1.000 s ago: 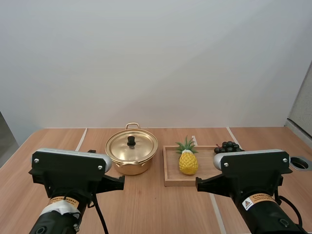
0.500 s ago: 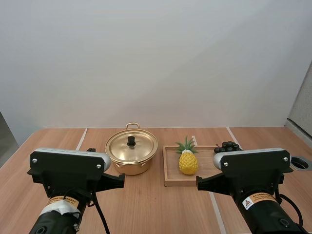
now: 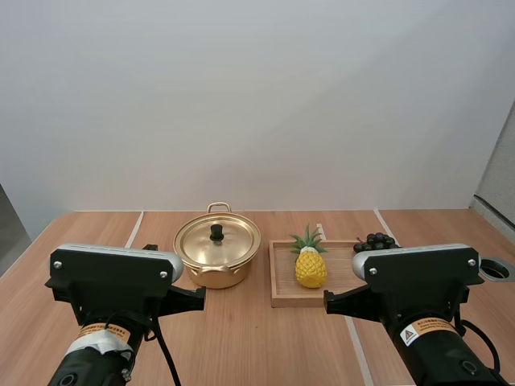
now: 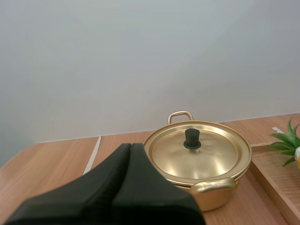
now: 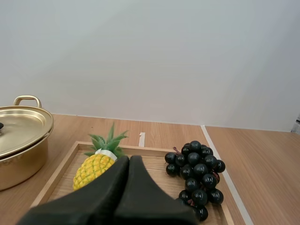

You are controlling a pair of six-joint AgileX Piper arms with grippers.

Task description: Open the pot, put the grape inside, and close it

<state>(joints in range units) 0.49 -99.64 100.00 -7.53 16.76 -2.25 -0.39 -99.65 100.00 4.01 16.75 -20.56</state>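
Left wrist view: lid [image 4: 206, 154] on pot [image 4: 220, 200], opening unstarted | your left tool [image 4: 130, 146] and right tool [image 5: 129, 159] both clenched empty | next: release left, grasp knob [image 4: 191, 138].

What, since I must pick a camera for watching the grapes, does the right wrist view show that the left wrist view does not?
Right wrist view, not left: the grapes and the pineapple's yellow body on the wooden tray, past the shut right gripper. Left wrist view, not right: the shut left gripper and the pot's near handle. Both: the gold pot with its lid on, the tray and the pineapple's leaves.
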